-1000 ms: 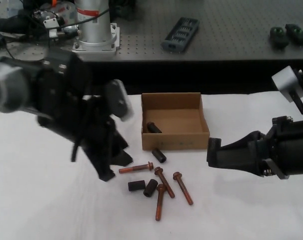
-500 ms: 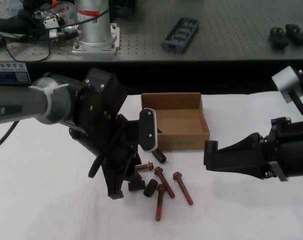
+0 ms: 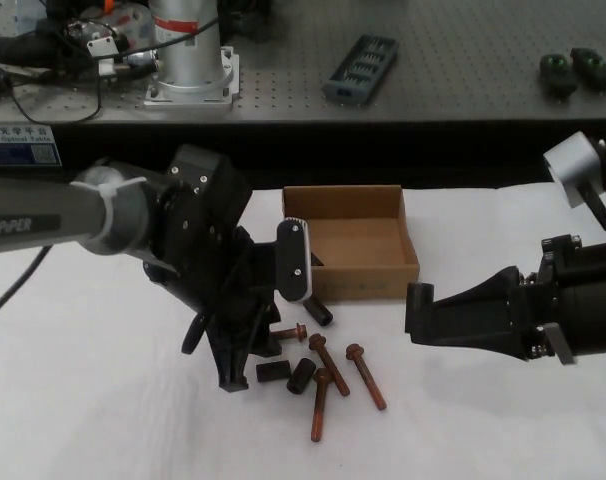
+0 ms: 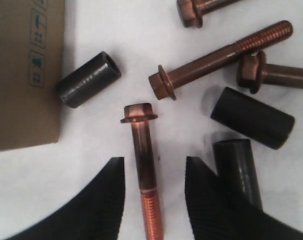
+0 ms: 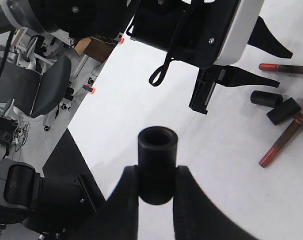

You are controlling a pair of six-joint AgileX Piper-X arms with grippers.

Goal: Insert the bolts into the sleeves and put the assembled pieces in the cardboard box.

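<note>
Several copper bolts and black sleeves lie on the white cloth in front of the cardboard box. My left gripper is down among them, open, its fingers on either side of one bolt's threaded shank without closing on it. Two sleeves lie beside one finger, and a third sleeve rests by the box wall. My right gripper hovers right of the pile, shut on a black sleeve with its bore facing outward.
Other loose bolts and sleeves lie close together. The left arm's white wrist camera hangs over the box's left corner. Behind the cloth runs a dark perforated bench with a metal post.
My left arm swung right and down from the left of the pile until its open fingers straddled a bolt. The right gripper edged slightly left, still holding its sleeve.
</note>
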